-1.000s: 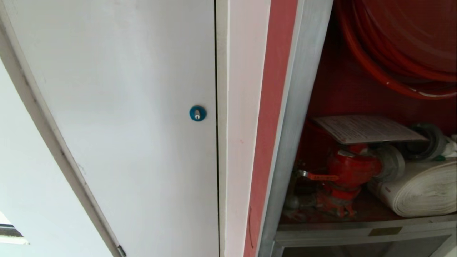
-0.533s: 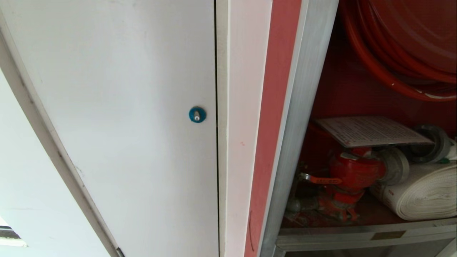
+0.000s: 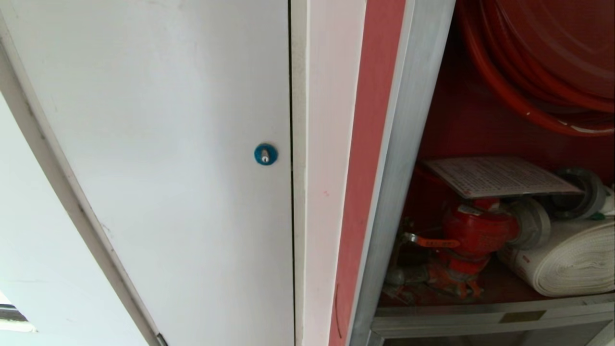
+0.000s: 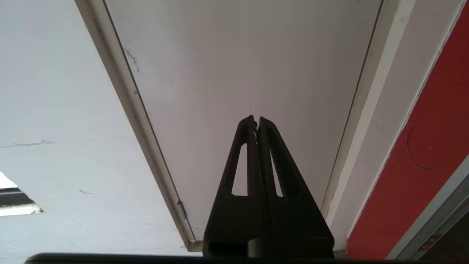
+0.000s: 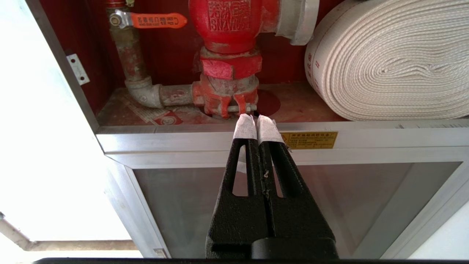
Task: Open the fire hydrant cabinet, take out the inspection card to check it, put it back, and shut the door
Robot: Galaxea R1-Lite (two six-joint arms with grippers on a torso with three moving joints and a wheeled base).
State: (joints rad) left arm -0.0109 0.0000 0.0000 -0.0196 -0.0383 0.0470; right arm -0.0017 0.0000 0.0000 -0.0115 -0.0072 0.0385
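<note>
Head view: left half of frame is a plain white door [image 3: 158, 158] with a blue round lock [image 3: 265, 154] near its right edge, mid height. A white jamb [image 3: 322, 144] runs top to bottom right of it, then a red strip, then the silver aluminium frame of the fire hydrant cabinet [image 3: 403, 158]. Pale wall in the lower left corner.

Cabinet stands open on the right of frame, red interior exposed. Red hose reel [image 3: 538, 62] in the upper right. The inspection card [image 3: 499, 175] lies flat on top of the red valve [image 3: 475, 230], right of centre, printed side up. White rolled hose [image 3: 567, 262] in the lower right, just beside the valve, on the cabinet floor. The door itself isn't visible in any view.

Left gripper [image 4: 256, 123]: fingers pressed together, holding nothing, in front of the white door.

Right gripper [image 5: 256, 119]: white-taped tips shut, empty, in front of the cabinet's lower silver rail [image 5: 183, 141], just below the valve base. Yellow label [image 5: 309, 140] on that rail; a glass panel [image 5: 220, 205] sits under it.
</note>
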